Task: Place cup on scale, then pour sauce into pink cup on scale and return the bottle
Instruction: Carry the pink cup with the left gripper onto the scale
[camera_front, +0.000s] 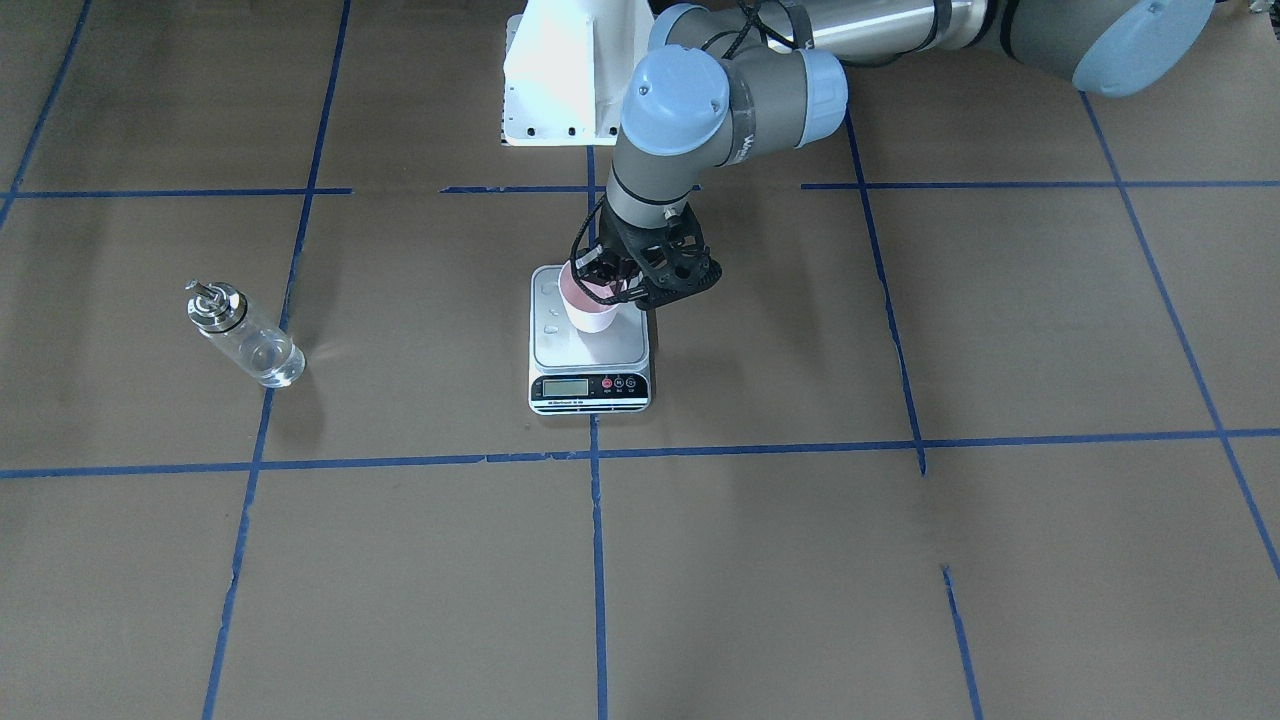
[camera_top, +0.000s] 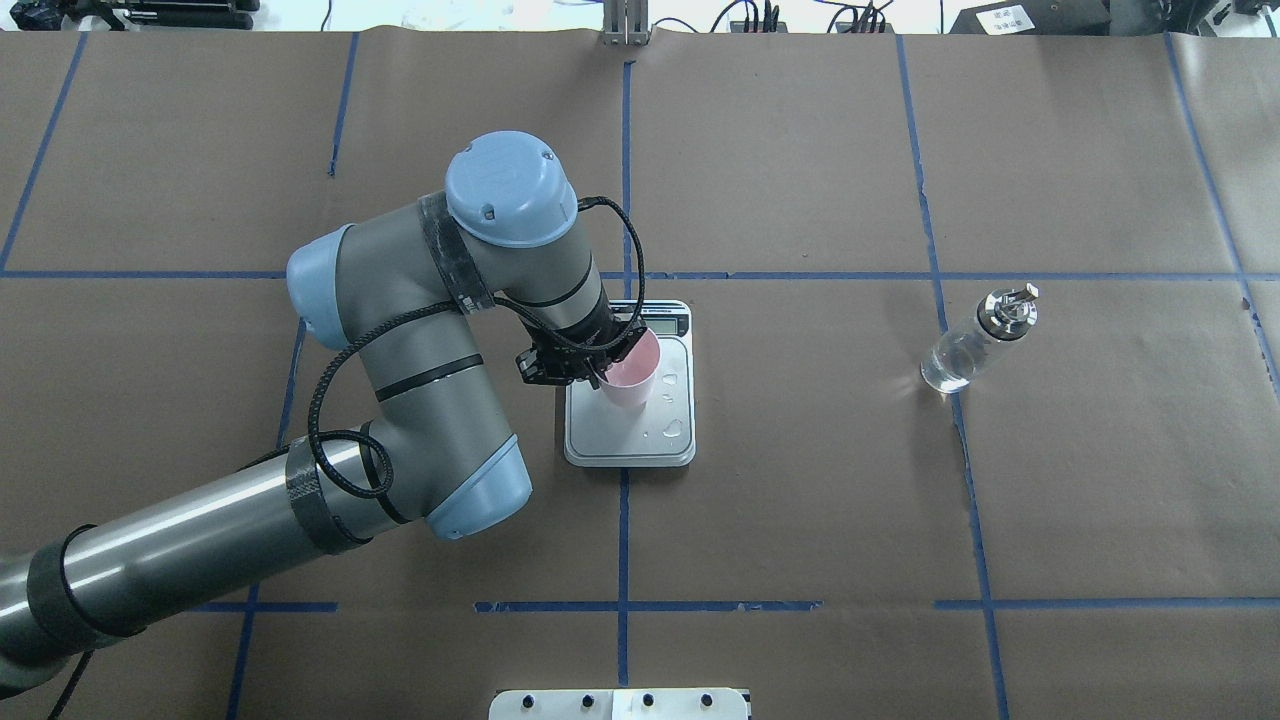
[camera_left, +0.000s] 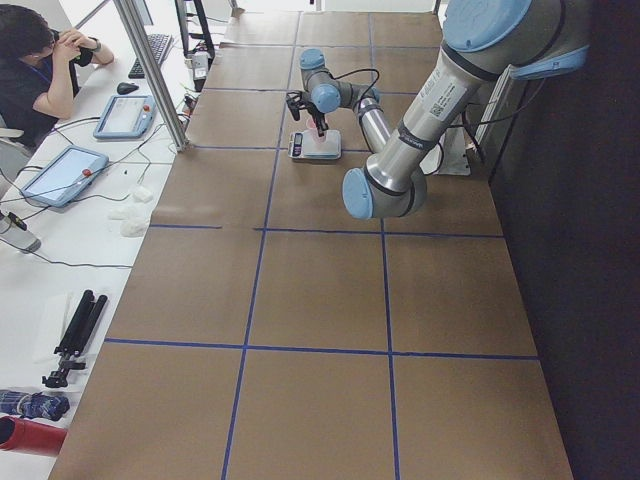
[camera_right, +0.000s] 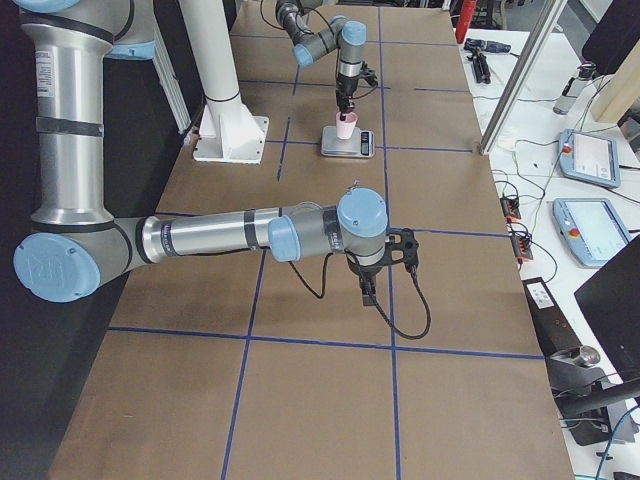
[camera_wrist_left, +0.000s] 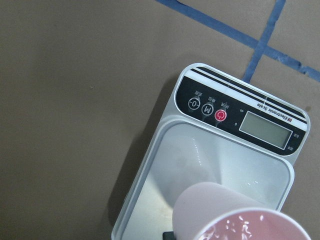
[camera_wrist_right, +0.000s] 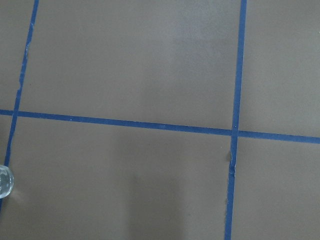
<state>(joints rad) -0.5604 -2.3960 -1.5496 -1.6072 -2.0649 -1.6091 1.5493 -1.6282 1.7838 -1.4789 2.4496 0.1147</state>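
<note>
The left gripper (camera_top: 600, 372) is clasping the cup (camera_top: 632, 378) and setting it on the scale (camera_top: 660, 445). The bottle (camera_top: 975, 340) is waiting well apart from the scale, unpoured. The right gripper (camera_right: 368, 292) is holding its fingers wide open.

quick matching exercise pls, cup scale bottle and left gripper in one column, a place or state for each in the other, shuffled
1 cup
2 scale
3 bottle
4 left gripper

a steel plate with a display strip, mid-table
b clear glass, alone toward the robot's right
c pink inside, over the steel plate
d fingers shut on a rim

Pairs: 1-c, 2-a, 3-b, 4-d
</note>
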